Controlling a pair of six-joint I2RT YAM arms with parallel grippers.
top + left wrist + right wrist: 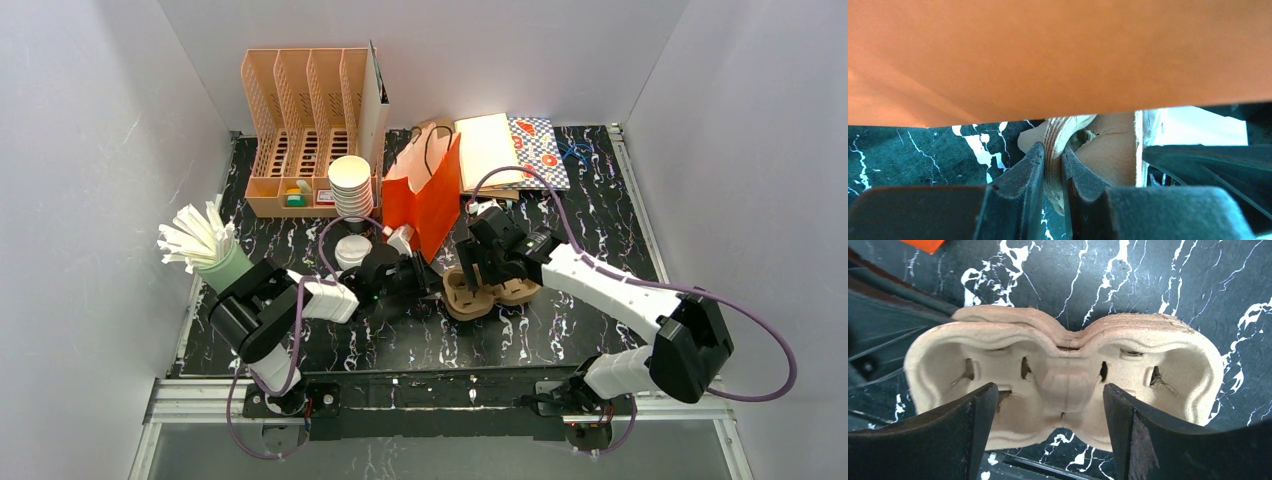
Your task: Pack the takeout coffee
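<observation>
My left gripper point(1052, 151), arm low over the bench point(560, 330) beside the orange bag point(1048, 50), pinches the cup carrier point(1063, 375) by its rim; the right gripper point(1049, 390) hovers splayed above.

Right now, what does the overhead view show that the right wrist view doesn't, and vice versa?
Only overhead: a stack of white cups, a bundle of straws and a peach desk organizer. Only the right wrist: a close look at the slits inside the two empty wells of the cup carrier, below the open right pincer. Both: that carrier lying on the black marbled table.

Top camera overhead, behind; wrist cameras close, sharing pulp carrier point(1063, 375).
</observation>
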